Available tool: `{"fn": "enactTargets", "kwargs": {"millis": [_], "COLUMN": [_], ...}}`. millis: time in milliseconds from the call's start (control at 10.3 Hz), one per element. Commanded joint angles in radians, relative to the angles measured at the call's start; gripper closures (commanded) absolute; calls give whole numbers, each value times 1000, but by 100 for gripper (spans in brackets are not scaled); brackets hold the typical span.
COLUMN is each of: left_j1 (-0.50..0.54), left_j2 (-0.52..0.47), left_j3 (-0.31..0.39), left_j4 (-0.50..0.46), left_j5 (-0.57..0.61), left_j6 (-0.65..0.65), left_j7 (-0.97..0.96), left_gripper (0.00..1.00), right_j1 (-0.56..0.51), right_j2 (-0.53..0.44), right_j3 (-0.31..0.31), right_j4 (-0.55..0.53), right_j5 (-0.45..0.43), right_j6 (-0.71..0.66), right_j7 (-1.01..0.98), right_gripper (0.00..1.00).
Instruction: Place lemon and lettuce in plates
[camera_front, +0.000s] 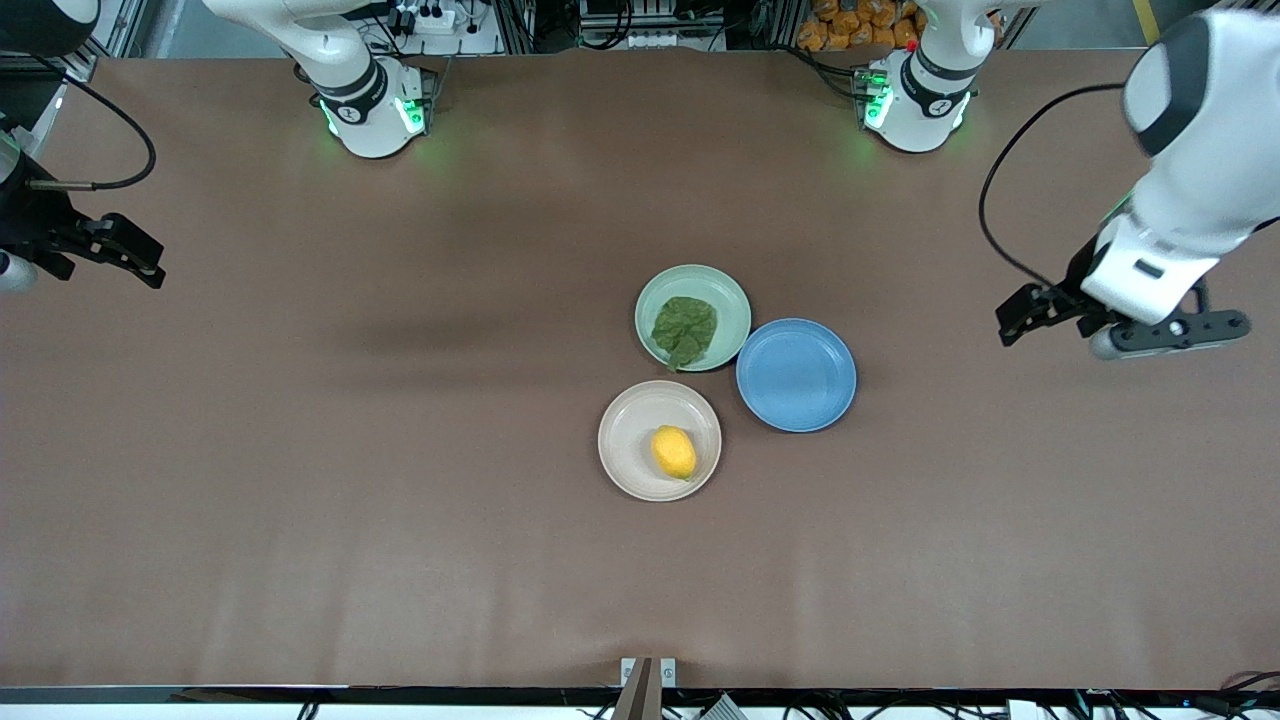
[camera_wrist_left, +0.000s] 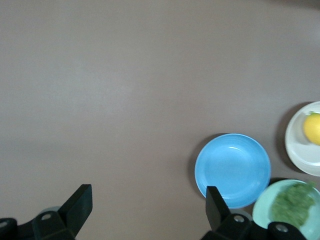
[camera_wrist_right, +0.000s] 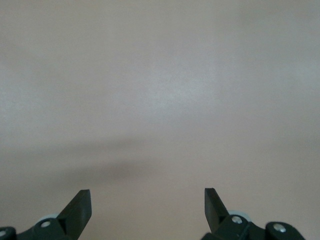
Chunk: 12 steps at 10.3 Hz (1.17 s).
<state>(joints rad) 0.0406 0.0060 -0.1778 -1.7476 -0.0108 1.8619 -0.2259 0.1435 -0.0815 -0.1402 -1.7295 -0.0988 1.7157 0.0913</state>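
Observation:
The yellow lemon (camera_front: 674, 452) lies in the cream-beige plate (camera_front: 628, 440). The dark-green lettuce leaf (camera_front: 685, 327) lies in the pale mint plate (camera_front: 730, 300), which stands farther from the front camera. In the left wrist view the lemon (camera_wrist_left: 313, 128), the cream plate (camera_wrist_left: 300, 150), the lettuce (camera_wrist_left: 292, 204) and the mint plate (camera_wrist_left: 264, 209) show at the edge. My left gripper (camera_front: 1012, 321) is open and empty, up over bare table at the left arm's end; its open fingers frame bare table (camera_wrist_left: 148, 205). My right gripper (camera_front: 150, 262) is open and empty over the right arm's end (camera_wrist_right: 147, 207).
A blue plate (camera_front: 796, 374) stands empty beside the mint and cream plates, toward the left arm's end; it also shows in the left wrist view (camera_wrist_left: 232, 170). The brown table (camera_front: 300, 450) is bare around the plates.

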Motion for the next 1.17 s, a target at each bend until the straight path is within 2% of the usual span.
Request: {"fn": "enactTargets", "kwargs": {"millis": [0,194,486,583,778,1069], "left_j1": [30,35,36,19,-146,-162], "left_j2": [22,20,17,17,6,6], "left_j3": [0,1,24,49,237,242], "left_j4": [164,204,276,277,277,275], "left_j5": [-26,8,31,47,52,35], "left_j6": [-174,-187,-318,-331,-386,-399], "left_j7": [53,54,136,163,190,169], "left_gripper": [0,0,0,0,0,0], "right_j1": [14,16,22,27,34,34], "right_j2": [16,19,23,23,23,25], "right_j3": [-1,-1,1,1,1,1], "right_j4": [8,4,7,7,7,7], "right_j5": [-7,-6,-6,-6,-6,-6], "right_j6": [2,-7,-7,-5,-5,-5], "right_j7": [-5,-8,-7,-7,-5,-5], "right_gripper": [0,0,0,0,0,0]}}
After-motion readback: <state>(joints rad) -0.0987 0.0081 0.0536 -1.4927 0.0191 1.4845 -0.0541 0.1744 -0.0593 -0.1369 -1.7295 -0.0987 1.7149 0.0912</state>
